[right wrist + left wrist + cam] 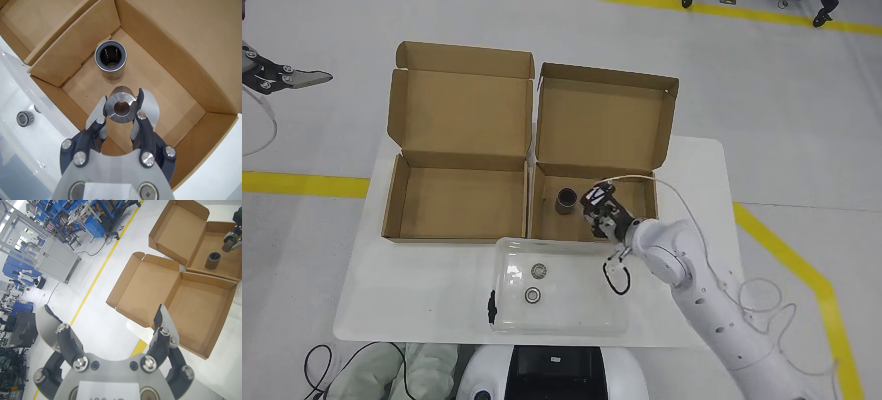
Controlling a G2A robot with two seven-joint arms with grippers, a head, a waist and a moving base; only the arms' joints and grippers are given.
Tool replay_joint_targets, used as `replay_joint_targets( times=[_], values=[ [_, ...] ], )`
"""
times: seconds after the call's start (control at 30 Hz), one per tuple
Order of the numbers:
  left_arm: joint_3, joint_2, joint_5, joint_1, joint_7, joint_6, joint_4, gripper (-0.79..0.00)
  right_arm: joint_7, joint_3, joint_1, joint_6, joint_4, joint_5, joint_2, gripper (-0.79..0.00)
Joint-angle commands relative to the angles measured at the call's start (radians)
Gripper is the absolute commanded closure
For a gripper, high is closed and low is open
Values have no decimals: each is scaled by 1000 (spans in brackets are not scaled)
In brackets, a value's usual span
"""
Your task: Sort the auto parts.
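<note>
Right gripper [122, 96] pinches a steel sleeve [111, 112] over one cardboard box [166, 89].

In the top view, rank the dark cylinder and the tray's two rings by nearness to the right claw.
1. Dark metal cylinder, in the right cardboard box.
2. Small metal ring, clear tray's boxward side.
3. Other ring, nearer the robot.

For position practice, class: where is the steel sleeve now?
Right wrist view: the steel sleeve is held in the right gripper inside the right cardboard box, beside the upright bearing.

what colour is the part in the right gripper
The metal sleeve is silver-grey; right wrist view shows it best.
</note>
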Motion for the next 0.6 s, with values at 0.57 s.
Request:
replay_joint_targets(
  times=[0.57],
  values=[
    [0, 0, 0, 0, 0, 0, 0, -785, 98, -116, 174, 78, 207, 49, -56, 0]
  ],
)
